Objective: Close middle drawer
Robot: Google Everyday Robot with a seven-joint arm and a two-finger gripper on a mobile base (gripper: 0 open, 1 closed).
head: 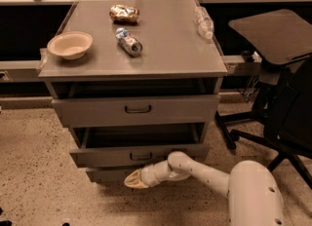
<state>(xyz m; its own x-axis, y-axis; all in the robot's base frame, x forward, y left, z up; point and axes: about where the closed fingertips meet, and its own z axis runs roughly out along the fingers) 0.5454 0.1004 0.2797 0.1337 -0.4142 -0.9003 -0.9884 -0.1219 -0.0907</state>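
Middle drawer (102,156) matt grey metal; gripper (130,181) just below its front — smooth cream plastic; floor (39,171) speckled, rough.

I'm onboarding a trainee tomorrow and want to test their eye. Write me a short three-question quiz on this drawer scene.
1. True or false: the middle drawer is fully shut.
2. Where is the claw? A) resting on the cabinet top; B) low, just below the middle drawer's front; C) inside the middle drawer.
3. Fill in: near the cabinet top's left edge sits a pale ____.
Key: 1 false, it stands partly open; 2 B; 3 bowl.
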